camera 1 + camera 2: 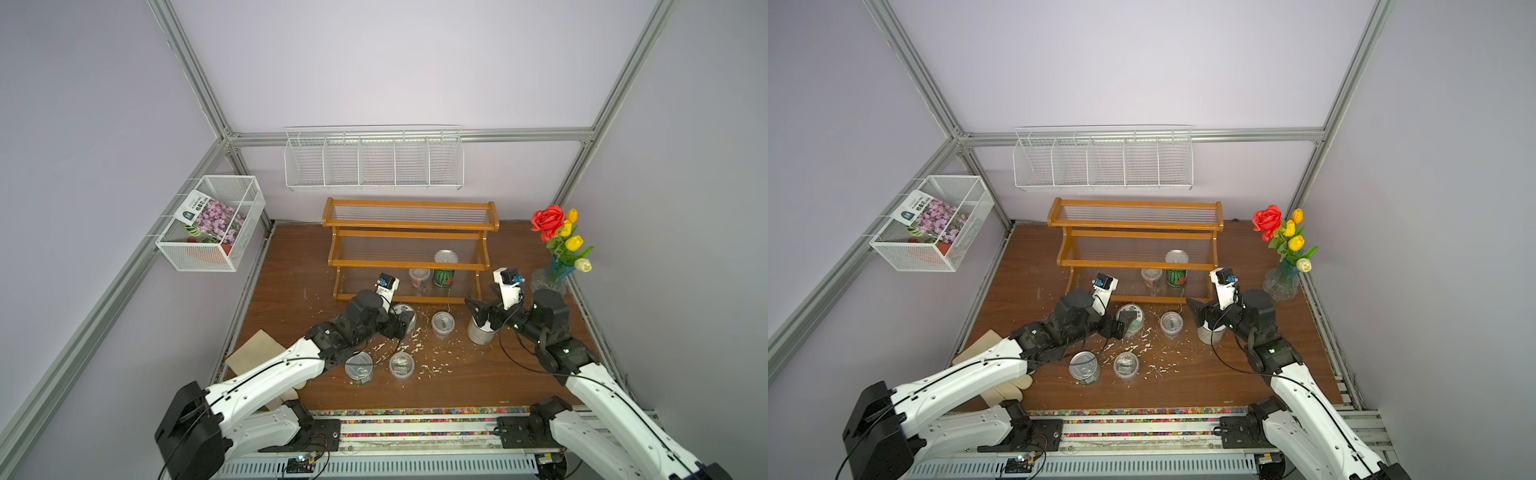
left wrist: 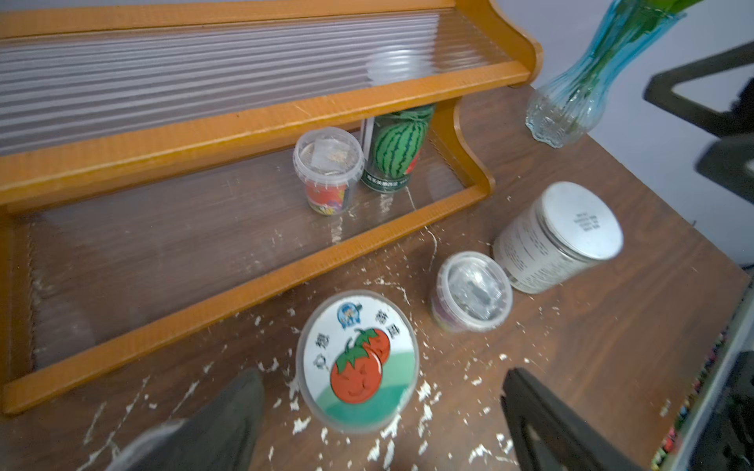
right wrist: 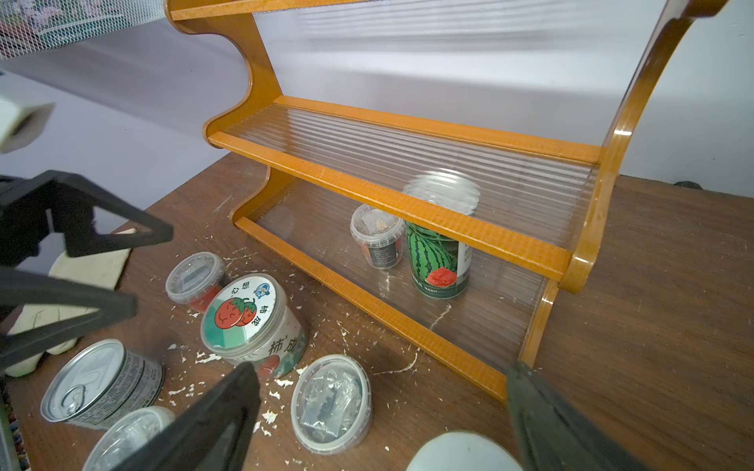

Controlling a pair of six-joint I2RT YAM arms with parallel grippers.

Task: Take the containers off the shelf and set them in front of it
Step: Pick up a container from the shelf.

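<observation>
The shelf stands at the back of the table. Its lowest tier holds a clear lidded cup and a watermelon-print can. In front of it stand the red-fruit jar, a clear cup, the big white-lidded tin, a pull-tab can and another clear cup. My left gripper is open, its fingers higher than the jar and apart from it. Above the tin, my right gripper is open and holds nothing.
A glass vase with flowers stands right of the shelf, close to my right arm. White flakes litter the table. A beige cloth lies at the left edge. Wire baskets hang on the walls.
</observation>
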